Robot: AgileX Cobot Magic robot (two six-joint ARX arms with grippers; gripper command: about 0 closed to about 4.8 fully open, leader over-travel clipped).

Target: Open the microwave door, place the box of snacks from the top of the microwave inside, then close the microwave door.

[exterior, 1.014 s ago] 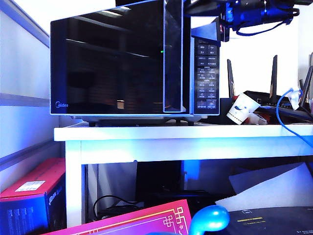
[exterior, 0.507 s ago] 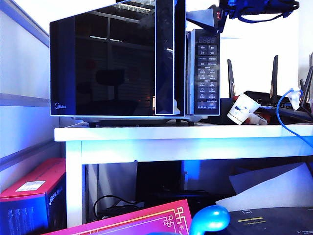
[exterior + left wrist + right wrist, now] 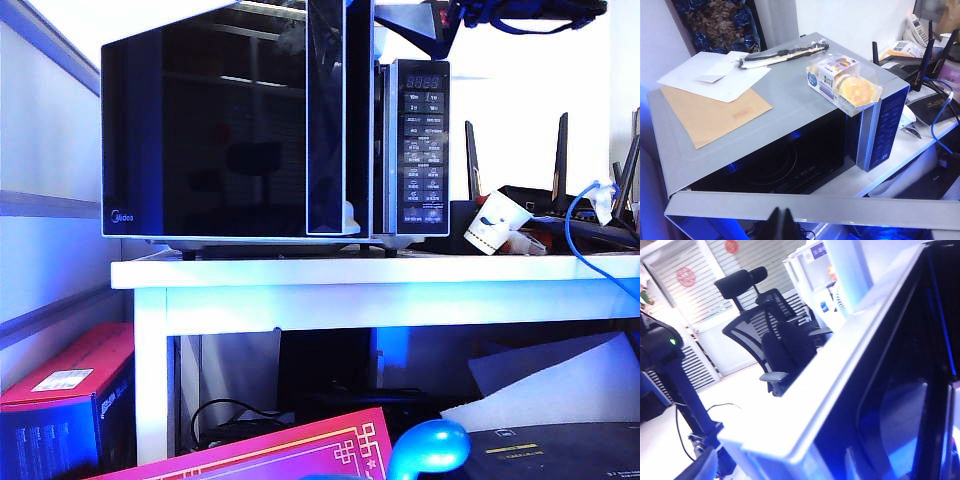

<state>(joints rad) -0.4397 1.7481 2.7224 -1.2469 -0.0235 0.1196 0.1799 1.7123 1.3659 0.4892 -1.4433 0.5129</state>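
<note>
The black microwave (image 3: 422, 145) stands on the white table. Its glossy microwave door (image 3: 210, 130) is swung partly open, and the handle strip has come away from the button panel. My right gripper (image 3: 415, 25) is closed on the door's upper free corner. In the right wrist view the door's pale top edge (image 3: 840, 380) fills the picture, and one finger (image 3: 699, 466) shows beside its corner. The box of snacks (image 3: 845, 82) lies on the microwave's grey top (image 3: 790, 107) above the panel. My left gripper (image 3: 781, 222) is shut and empty, hanging in front of the door's top edge (image 3: 850, 212).
A brown envelope (image 3: 710, 117), white papers (image 3: 715, 75) and a long black item (image 3: 785, 52) also lie on the microwave's top. A paper cup (image 3: 495, 222), black routers (image 3: 560, 190) and a blue cable (image 3: 575, 235) crowd the table (image 3: 380, 272) to the right. Boxes (image 3: 65, 405) sit below.
The door has swung further open towards the camera, its free edge shifting left. The right gripper has moved left and up with it. The left gripper has kept still.
</note>
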